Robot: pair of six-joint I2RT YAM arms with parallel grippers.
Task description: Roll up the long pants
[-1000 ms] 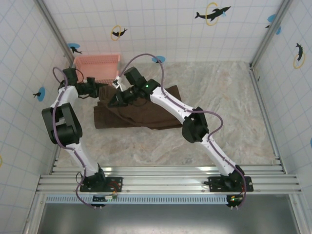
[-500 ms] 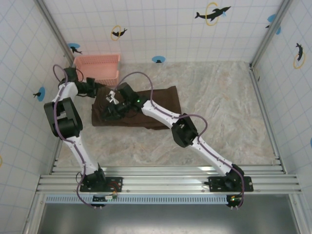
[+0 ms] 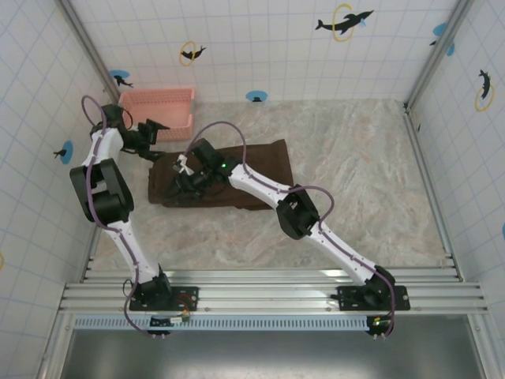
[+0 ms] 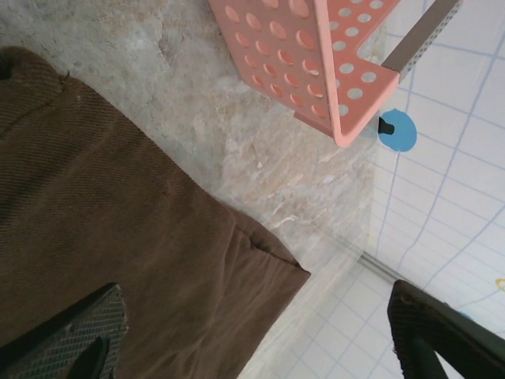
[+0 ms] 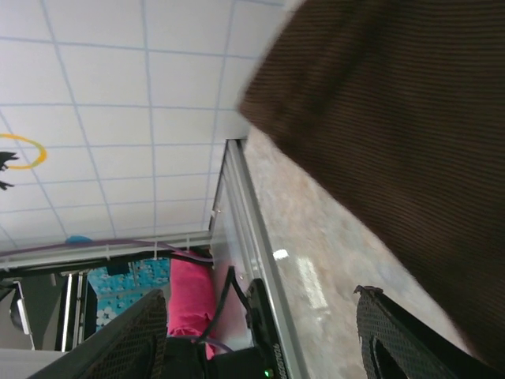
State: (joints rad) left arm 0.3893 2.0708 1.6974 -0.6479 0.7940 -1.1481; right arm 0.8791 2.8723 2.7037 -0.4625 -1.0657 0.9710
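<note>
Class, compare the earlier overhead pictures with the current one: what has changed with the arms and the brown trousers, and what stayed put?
The left fingers and right fingers opened and let go of the long pants. The left ones drew back toward the pink basket. The right ones sank low over the cloth's end near the basket, which settled flat. The basket stayed put.

The top view is bright and clear, with soft, faint shadows beside the arms [image 3: 256,183]. The right wrist view is blurry: the pants [image 5: 410,142] at the upper right look smeared, and a small white shine sits on the table [image 5: 331,260].
</note>
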